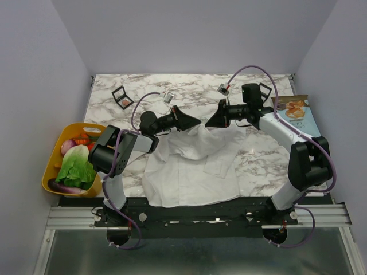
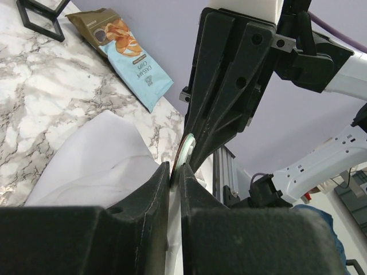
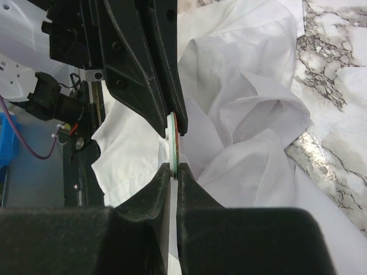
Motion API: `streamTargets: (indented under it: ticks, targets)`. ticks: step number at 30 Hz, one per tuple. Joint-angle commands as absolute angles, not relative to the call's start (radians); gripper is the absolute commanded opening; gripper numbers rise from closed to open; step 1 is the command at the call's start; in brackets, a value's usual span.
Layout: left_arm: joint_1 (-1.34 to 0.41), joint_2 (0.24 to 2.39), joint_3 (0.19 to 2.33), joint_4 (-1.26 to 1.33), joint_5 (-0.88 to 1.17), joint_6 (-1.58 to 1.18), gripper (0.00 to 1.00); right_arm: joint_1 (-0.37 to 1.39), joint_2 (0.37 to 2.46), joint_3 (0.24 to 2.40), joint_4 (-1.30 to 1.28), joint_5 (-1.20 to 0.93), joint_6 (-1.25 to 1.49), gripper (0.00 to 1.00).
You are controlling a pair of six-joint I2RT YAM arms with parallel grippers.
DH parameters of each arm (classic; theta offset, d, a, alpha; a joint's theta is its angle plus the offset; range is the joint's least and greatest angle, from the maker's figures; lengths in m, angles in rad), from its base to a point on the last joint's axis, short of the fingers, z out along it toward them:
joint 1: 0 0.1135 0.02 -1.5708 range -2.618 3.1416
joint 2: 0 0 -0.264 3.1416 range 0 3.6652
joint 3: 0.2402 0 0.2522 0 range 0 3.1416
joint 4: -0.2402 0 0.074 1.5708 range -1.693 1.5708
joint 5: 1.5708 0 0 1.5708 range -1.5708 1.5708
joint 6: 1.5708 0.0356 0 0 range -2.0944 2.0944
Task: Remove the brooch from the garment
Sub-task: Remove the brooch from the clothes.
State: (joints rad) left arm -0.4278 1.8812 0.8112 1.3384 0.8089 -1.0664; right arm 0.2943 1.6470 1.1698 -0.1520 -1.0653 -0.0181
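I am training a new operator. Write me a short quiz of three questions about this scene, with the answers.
1. True or false: the brooch lies flat on the marble table.
2. What fills the yellow basket? A) vegetables B) tools C) folded shirts
3. Fill in: the tips of the left gripper and the right gripper meet above the ____.
Key: 1 false, it is held on edge between the gripper tips. 2 A. 3 garment.
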Motion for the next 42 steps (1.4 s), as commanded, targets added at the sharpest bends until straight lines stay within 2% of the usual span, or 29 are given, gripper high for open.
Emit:
streamTargets:
  ticks: [1,7,17,22,27,34,42]
  targets:
    - [-0.44,1.876,0.827,1.689,0.847,-1.063,0.2,0.295,1.6,1.204,-0.143,-1.006,-0.038,0.08]
    - [-0.44,1.879,0.824,1.689,0.853,-1.055,0.26,0.295,1.572,1.226,-0.199,-0.871,-0.093,0.02]
    - [-0.44,1.887,0.824,1.689,0.854,-1.06,0.37,0.295,1.549,1.258,-0.282,-0.79,-0.155,0.03]
    - [-0.442,1.893,0.831,1.689,0.859,-1.066,0.44,0.295,1.552,1.264,-0.284,-0.804,-0.143,0.03]
    - [-0.446,1.879,0.818,1.666,0.845,-1.01,0.45,0.295,1.548,1.27,-0.287,-0.848,-0.117,0.03]
    - [-0.468,1.829,0.805,1.453,0.807,-0.83,0.51,0.296,1.545,1.288,-0.308,-0.926,-0.086,0.03]
    - [-0.485,1.812,0.808,1.307,0.793,-0.687,0.51,0.296,1.539,1.292,-0.324,-0.965,-0.084,0.03]
